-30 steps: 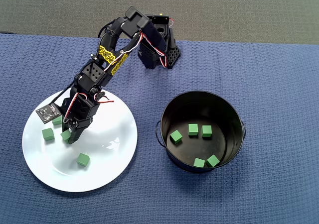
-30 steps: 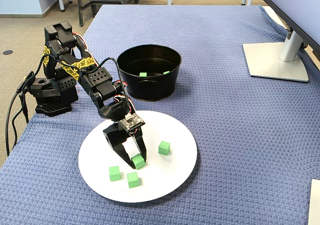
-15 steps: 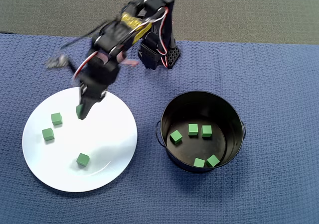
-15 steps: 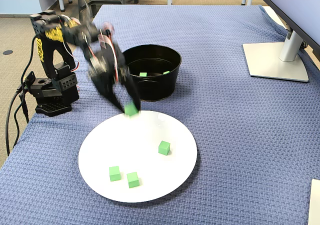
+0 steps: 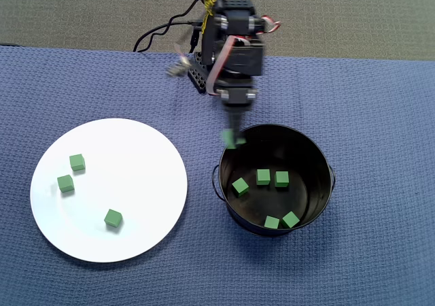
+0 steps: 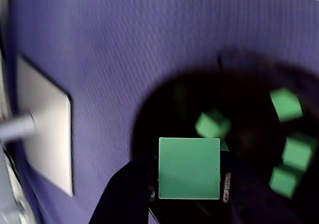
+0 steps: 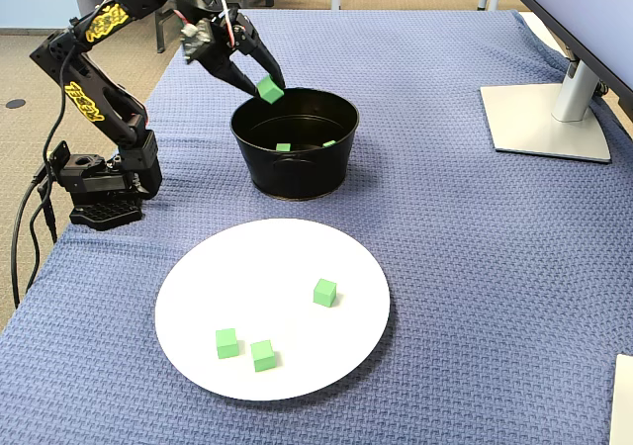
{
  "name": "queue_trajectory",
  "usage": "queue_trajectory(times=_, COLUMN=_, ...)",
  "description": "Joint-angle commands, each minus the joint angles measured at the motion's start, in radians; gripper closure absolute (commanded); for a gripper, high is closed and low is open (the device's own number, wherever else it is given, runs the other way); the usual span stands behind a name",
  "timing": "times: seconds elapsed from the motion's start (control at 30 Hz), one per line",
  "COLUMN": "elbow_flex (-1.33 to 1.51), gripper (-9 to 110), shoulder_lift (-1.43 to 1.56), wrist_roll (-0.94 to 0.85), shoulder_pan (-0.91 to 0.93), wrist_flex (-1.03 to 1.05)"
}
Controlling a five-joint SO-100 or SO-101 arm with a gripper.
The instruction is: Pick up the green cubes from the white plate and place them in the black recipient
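Note:
My gripper (image 5: 232, 139) (image 7: 267, 90) (image 6: 189, 176) is shut on a green cube (image 5: 231, 139) (image 7: 268, 90) (image 6: 189, 168), held in the air above the far-left rim of the black recipient (image 5: 319, 158) (image 7: 297, 173) in the fixed view. Several green cubes (image 5: 263, 177) (image 6: 285, 104) lie on the pot's bottom. Three green cubes (image 5: 113, 218) (image 7: 324, 292) rest on the white plate (image 5: 143, 156) (image 7: 297, 257), left of the pot in the overhead view. In the wrist view the held cube hangs over the pot's dark opening.
A blue woven cloth (image 5: 380, 115) (image 7: 475, 247) covers the table. The arm's base (image 7: 99, 183) stands at the table's left edge in the fixed view. A monitor stand (image 7: 549, 119) (image 6: 45, 134) sits at the right.
The gripper closed on a cube on the plate, lifted it and swung it over to the pot's rim. Three cubes stay on the plate.

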Motion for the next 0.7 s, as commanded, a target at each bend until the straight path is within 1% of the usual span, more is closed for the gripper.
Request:
queue_trajectory(times=0.0, elbow_flex=0.04, gripper=102, shoulder_lift=0.015, wrist_roll=0.097, shoulder_pan=-0.175, wrist_flex=-0.054)
queue_trajectory(times=0.07, elbow_flex=0.058, gripper=101, shoulder_lift=0.003, wrist_roll=0.117, shoulder_pan=-0.186, wrist_flex=-0.097)
queue_trajectory(times=0.13, elbow_flex=0.058, gripper=83, shoulder_lift=-0.003, wrist_roll=0.086, shoulder_pan=-0.181, wrist_flex=-0.129)
queue_trajectory(times=0.17, elbow_flex=0.058, gripper=79, shoulder_lift=-0.003, wrist_roll=0.057, shoulder_pan=-0.181, wrist_flex=-0.137)
queue_trajectory(times=0.27, elbow_flex=0.061, gripper=76, shoulder_lift=0.014, wrist_roll=-0.034, shoulder_pan=-0.164, wrist_flex=-0.14)
queue_trajectory(times=0.37, elbow_flex=0.044, gripper=76, shoulder_lift=0.02, wrist_roll=-0.104, shoulder_pan=-0.092, wrist_flex=-0.127)
queue_trajectory(times=0.47, elbow_flex=0.018, gripper=78, shoulder_lift=0.025, wrist_roll=-0.196, shoulder_pan=0.021, wrist_flex=-0.124)
queue_trajectory(times=0.53, elbow_flex=0.012, gripper=79, shoulder_lift=0.035, wrist_roll=-0.305, shoulder_pan=0.114, wrist_flex=-0.121)
queue_trajectory(times=0.67, elbow_flex=0.025, gripper=81, shoulder_lift=0.009, wrist_roll=-0.592, shoulder_pan=0.348, wrist_flex=-0.126)
